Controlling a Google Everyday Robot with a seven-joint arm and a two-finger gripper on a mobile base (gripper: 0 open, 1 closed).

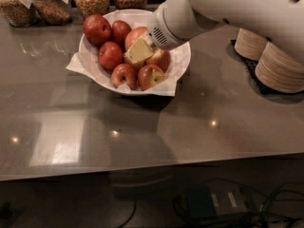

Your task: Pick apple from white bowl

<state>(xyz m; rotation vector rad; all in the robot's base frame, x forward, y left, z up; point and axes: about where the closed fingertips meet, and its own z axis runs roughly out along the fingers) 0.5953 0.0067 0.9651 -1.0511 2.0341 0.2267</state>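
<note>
Gripper [137, 52] down inside white bowl [183, 63], among red apples [110, 55], just beside the apple [135, 33]; jaws released or clenched, cannot tell.

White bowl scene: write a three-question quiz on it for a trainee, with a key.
1. True or false: the gripper is down in the white bowl, next to the pale apple.
2. What stands at the right end of the counter? A) stacks of paper bowls B) a kettle C) a cutting board
3. Fill in: the bowl is lined with crinkled white ____.
Key: 1 true; 2 A; 3 paper.
</note>
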